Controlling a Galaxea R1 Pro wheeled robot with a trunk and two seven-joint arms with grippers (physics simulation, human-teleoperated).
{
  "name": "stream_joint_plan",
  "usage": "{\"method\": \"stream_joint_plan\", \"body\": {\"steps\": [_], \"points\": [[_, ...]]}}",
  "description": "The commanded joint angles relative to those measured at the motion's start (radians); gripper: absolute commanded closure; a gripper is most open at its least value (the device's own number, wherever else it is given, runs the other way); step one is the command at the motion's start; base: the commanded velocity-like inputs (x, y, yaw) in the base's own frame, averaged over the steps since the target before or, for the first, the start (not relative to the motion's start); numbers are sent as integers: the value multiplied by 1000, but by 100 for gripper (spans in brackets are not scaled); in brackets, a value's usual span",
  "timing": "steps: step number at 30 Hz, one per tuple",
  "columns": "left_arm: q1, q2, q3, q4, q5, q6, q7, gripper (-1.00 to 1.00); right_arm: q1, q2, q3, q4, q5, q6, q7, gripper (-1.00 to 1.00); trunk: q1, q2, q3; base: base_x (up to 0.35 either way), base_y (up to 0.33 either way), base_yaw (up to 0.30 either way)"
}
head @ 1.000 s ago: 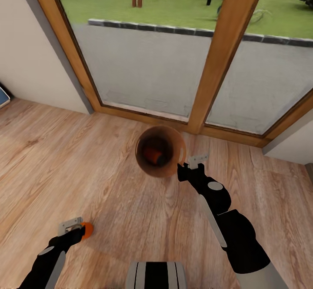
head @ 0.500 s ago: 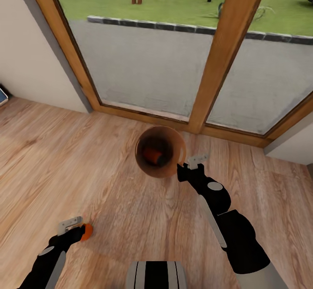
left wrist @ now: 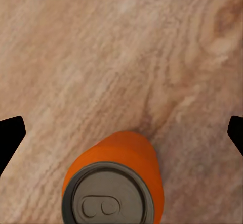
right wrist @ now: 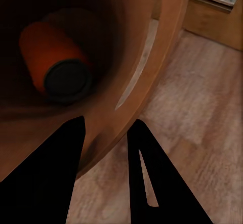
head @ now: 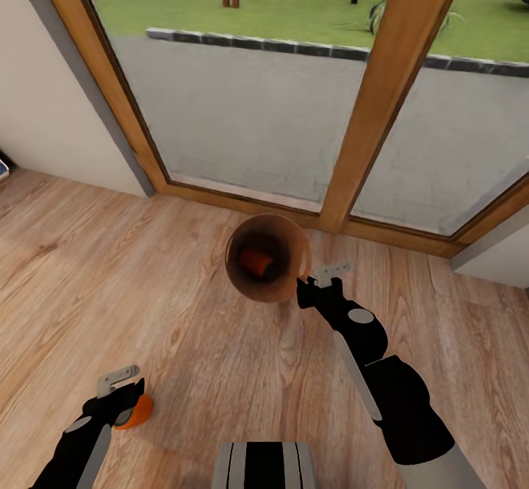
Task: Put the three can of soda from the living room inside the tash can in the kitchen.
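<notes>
1. Standing to the left of the trash can and well apart from it, nearer the robot, the left gripper now has its fingers spread wide. A second ago it was carrying the orange can off the floor.
2. That can now sits lower than before, just under the gripper. The left wrist view shows it end-up on the boards, between the parted fingers and touching neither. Judgement: it has been let go short of the bin, so it is not yet delivered.
3. The trash can hangs tilted, mouth toward the robot, in front of the glass door, its place unchanged apart from a slight camera shift. A second orange can lies at its bottom. The dark shape at its side is the can's own end.
4. At the bin's right rim the right gripper remains pinched on the wall, one finger inside and one outside, as the right wrist view confirms.
5. Judgement: one can is confirmed inside. The loose can must be picked up again and dropped in, and the bin is not in the kitchen.
</notes>
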Motion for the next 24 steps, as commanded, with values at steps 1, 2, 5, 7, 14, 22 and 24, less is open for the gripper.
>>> {"method": "stream_joint_plan", "body": {"steps": [1,2,5,7,14,22,24], "points": [[0,0,0,0,0,0,0,-100,0,0,1,-1,-5,-1,2,100,0,0,0,6,0,0],[0,0,0,-1,1,0,0,-100,0,0,1,-1,-5,-1,2,100,0,0,0,4,0,0],[0,1,0,1,1,0,0,-100,0,1,2,-4,-5,0,2,100,0,0,-4,2,0,0],[0,1,-1,3,1,-1,0,-100,0,1,2,-7,-4,1,2,100,1,-1,-11,0,0,0],[0,1,-1,6,1,-1,-1,-100,-3,2,10,-9,-4,3,2,100,4,-2,-39,0,0,0],[0,1,-2,7,-2,-7,-2,-100,-3,2,11,-9,-3,5,2,100,5,-3,-46,0,0,0],[1,1,-3,7,-2,-8,-2,-100,-3,2,11,-9,-3,5,2,100,5,-3,-46,0,0,0]]}}
